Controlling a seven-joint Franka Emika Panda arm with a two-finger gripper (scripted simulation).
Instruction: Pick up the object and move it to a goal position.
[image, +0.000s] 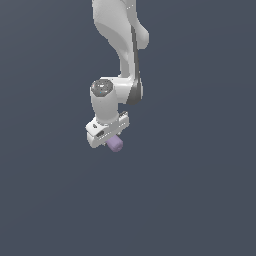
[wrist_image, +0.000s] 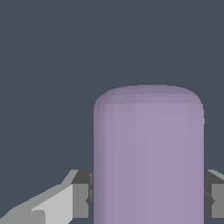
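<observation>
Ext. view: white Panda arm (image: 122, 50) is seen entering from the top edge and bending down toward frame centre. The wrist is upright, so the jaws (image: 111, 136) are pointed about straight down. Background is a flat dark grey-blue throughout; no counter edge or surface line can be made out.

The object (image: 115, 144), a small lilac cylinder w/ matte plain surface, is seen protruding from under the white hand, toward the ext. view's lower right. Only its outer end is exposed; the rest is hidden behind the hand body. It is clearly narrower than the hand.

Wrist view: the cylinder (wrist_image: 148, 157) is shown very close, filling the lower middle of the frame, rounded end pointed away from the camera. A grey-white finger (wrist_image: 72, 197) is pressed against one side, and the dark pad of the other finger (wrist_image: 213, 192) against the opposite side. No gap is visible between pads and cylinder.

Jaws: closed down to the cylinder's width, cylinder gripped between them.

No shadow or contact beneath the cylinder is visible in either view.
</observation>
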